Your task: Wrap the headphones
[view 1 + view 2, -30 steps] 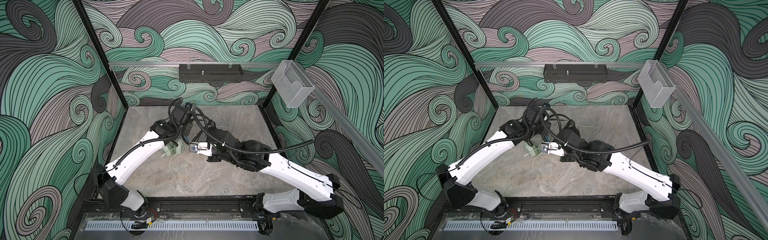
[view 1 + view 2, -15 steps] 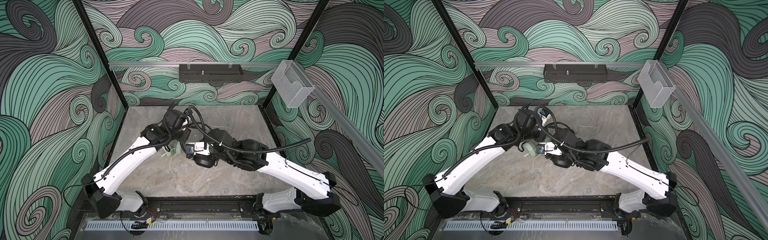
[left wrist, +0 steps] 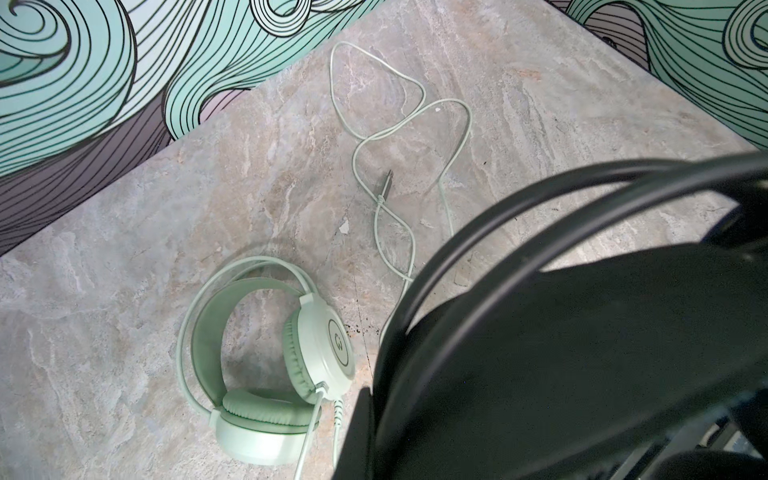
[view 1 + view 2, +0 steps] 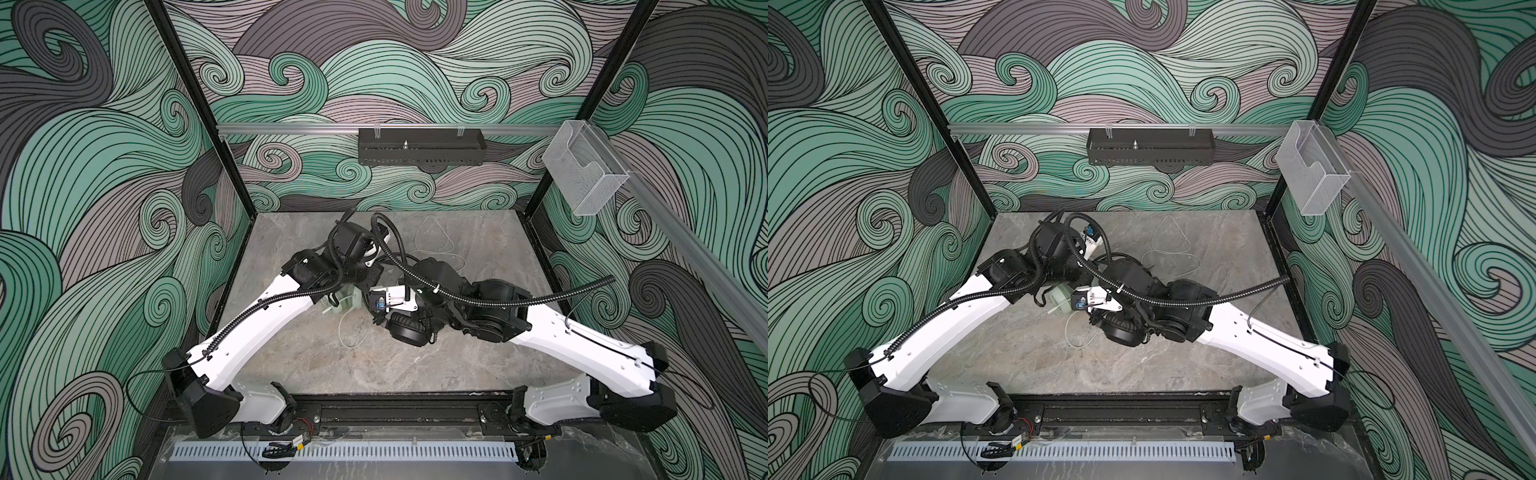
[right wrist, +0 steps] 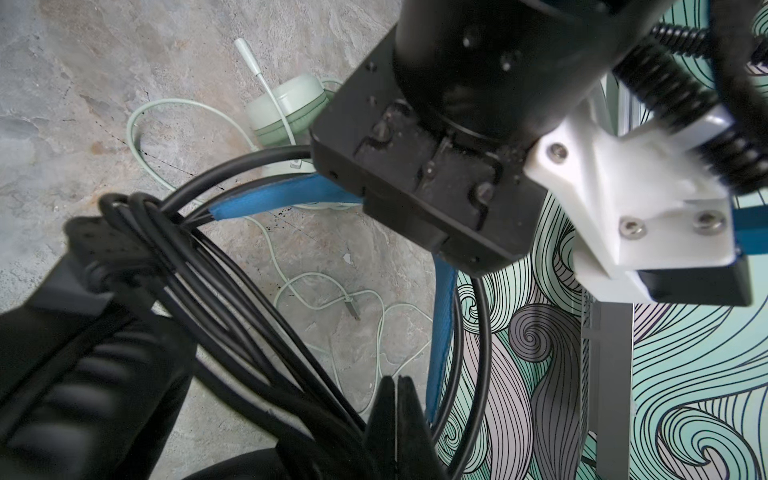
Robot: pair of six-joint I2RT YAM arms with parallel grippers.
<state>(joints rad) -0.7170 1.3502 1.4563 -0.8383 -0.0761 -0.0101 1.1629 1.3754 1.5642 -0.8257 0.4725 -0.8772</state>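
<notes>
The black headphones [image 5: 266, 195] hang above the table between both wrists, their blue inner band and black hoop running under my left gripper [image 4: 371, 272], which is shut on the headband. One black ear cup [image 4: 407, 330] hangs below my right wrist. Black cable [image 5: 216, 299] is looped in several strands round the headband near that cup. My right gripper [image 5: 397, 399] is shut, fingertips pressed together beside those strands. The mint-green headphones [image 3: 266, 365] lie on the table, one cup upright, and their pale cable [image 3: 399, 124] trails loose toward the back wall.
Marble tabletop [image 4: 415, 365] enclosed by patterned walls. A black tray [image 4: 419, 151] hangs on the back rail and a clear bin [image 4: 586, 174] on the right rail. A loop of pale cable [image 4: 349, 332] lies in front of the mint cup.
My left arm has drawn its wrist toward the front. The black ear cup has come into sight below my right wrist. Both grippers stay shut.
</notes>
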